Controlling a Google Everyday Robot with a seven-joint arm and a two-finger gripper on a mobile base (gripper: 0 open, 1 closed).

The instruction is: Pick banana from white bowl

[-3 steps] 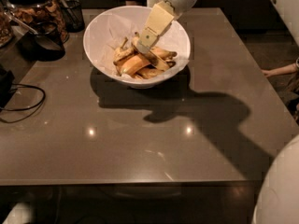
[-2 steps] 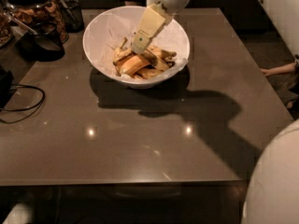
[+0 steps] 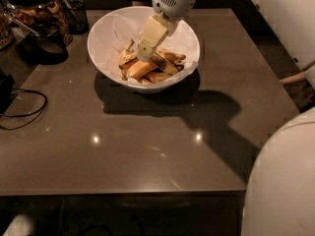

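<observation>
The wide white bowl (image 3: 106,50) with a crinkled paper lining stands at the far middle of the brown table. Several bananas lie piled in it. The dull yellow banana with dark brown blotches (image 3: 170,59) lies on the right side of the pile, next to cleaner orange-yellow bananas (image 3: 140,70). My gripper (image 3: 143,54) reaches down from the top into the bowl, with its cream-coloured tip low over the left middle of the pile. I cannot see what it touches there.
A dark glass jar of snacks (image 3: 37,14) and a dark dish (image 3: 42,48) stand at the far left. A black cable (image 3: 24,113) loops at the left edge. The robot's white body (image 3: 283,181) fills the lower right corner.
My gripper has moved a little left and lower into the bowl, closer onto the banana pile. The bowl and bananas have not visibly moved.
</observation>
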